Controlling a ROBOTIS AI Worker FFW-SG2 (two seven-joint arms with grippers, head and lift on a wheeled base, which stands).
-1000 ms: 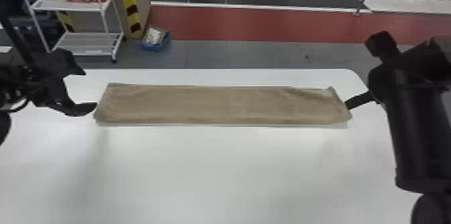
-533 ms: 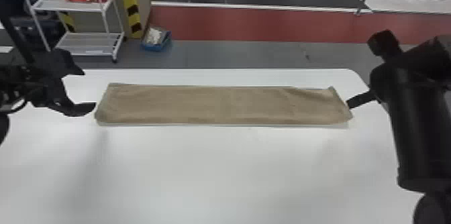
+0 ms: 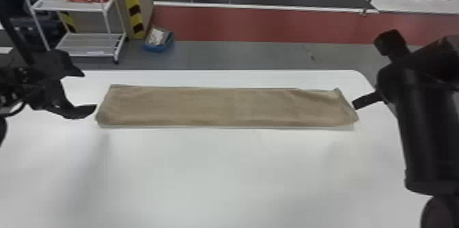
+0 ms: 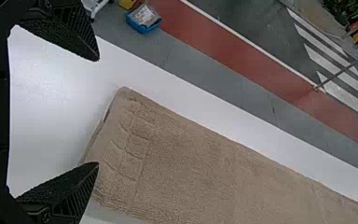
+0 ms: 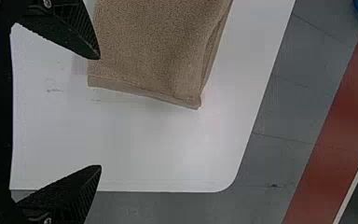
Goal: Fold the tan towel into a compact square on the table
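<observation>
The white surface [image 3: 225, 179] carries the tan towel [image 3: 225, 106], a long, flat, folded strip near the far edge. Beside its left end is the left gripper [image 3: 89, 90], fingers spread; beside its right end, the right gripper [image 3: 367, 100], also spread.

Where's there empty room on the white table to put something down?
The biggest bare patch of the table is between the towel's near long side and the robot. A thin bare strip runs between its far side and the table's far edge. It's crowded at its short ends: left claw by one, right claw by the other.
</observation>
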